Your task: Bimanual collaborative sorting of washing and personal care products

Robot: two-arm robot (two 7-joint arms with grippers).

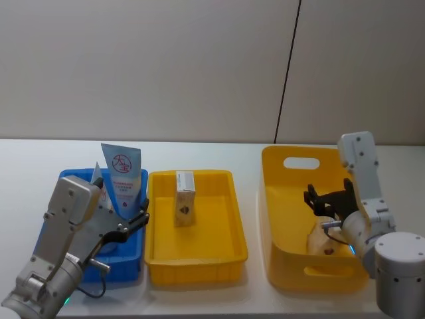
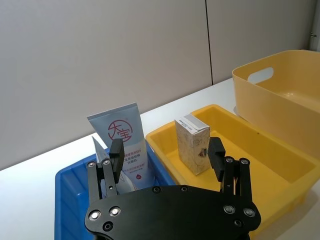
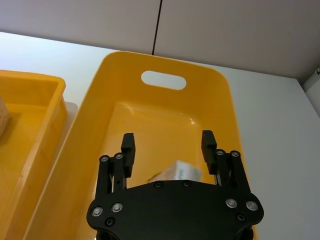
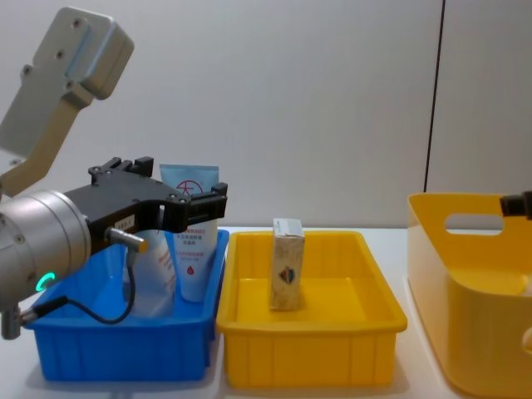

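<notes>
A white squeeze tube (image 1: 123, 176) with a red round logo stands upright in the blue tray (image 1: 126, 266), and a second tube (image 1: 99, 187) leans beside it. My left gripper (image 1: 133, 222) hovers open over this tray, with the tubes (image 2: 122, 135) just beyond its fingers and nothing held. A cream carton (image 1: 184, 199) with a dark diamond logo stands upright in the middle yellow tray (image 1: 199, 262). My right gripper (image 1: 327, 199) hangs open above the deep yellow basket (image 1: 285, 199). A carton (image 3: 177, 171) is dropping to the basket floor below it.
The trays and the basket stand side by side on a white table (image 1: 199, 149), with a grey wall behind. The basket (image 4: 465, 332) has tall walls with handle slots. Bare table shows behind and in front of the containers.
</notes>
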